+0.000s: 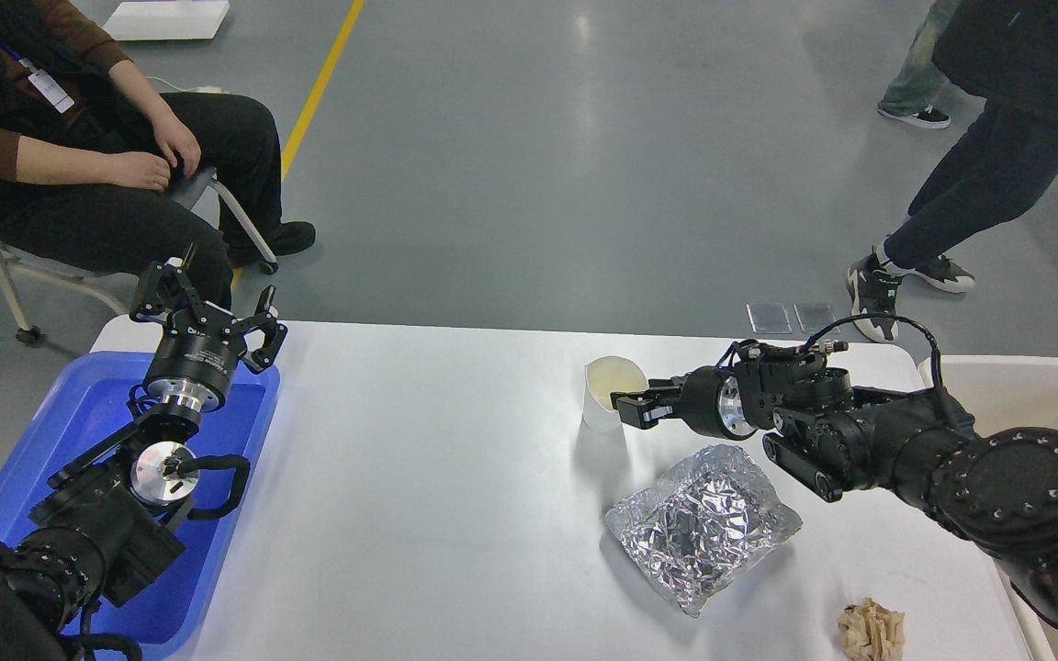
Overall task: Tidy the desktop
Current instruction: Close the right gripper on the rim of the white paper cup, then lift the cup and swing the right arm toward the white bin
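At the left edge of the desktop point(419, 477), the blue tray point(79, 404) lies beneath the left gripper point(208, 298), whose fingers are spread wide with nothing between them. Right of centre stands a white paper cup point(610, 395); the right gripper point(632, 408) reaches to its right side, fingers at the cup wall, though whether they pinch it cannot be told. Nearer lies a crumpled foil tray point(700, 523), and a crumpled paper ball point(872, 630) sits at the near right.

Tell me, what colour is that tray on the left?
Blue; the tray shows plainly in the head view.
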Available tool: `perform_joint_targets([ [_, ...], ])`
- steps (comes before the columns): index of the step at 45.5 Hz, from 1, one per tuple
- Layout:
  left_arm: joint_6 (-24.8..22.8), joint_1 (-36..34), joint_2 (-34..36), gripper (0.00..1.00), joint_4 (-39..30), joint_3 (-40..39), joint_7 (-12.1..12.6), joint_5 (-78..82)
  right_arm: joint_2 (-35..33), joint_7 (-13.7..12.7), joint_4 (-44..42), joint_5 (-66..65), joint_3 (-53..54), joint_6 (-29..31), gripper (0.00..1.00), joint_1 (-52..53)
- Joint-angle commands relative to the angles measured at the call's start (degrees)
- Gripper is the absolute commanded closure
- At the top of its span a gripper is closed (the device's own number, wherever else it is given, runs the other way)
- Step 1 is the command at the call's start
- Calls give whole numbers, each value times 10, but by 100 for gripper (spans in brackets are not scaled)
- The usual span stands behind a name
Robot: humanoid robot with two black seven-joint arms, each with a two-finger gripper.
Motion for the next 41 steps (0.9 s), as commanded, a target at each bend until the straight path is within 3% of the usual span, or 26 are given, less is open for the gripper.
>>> perform_joint_targets([
  [1,0,0,0,0,0,0,1,0,0,19,5,0,-29,1,100,3],
  [30,0,0,0,0,0,0,0,0,0,22,4,7,-22,-1,100,6],
  [37,0,0,0,0,0,0,0,0,0,39,11,9,-15,-1,100,14],
  [41,0,0,0,0,0,0,0,0,0,66,54,16,13,-2,100,36],
])
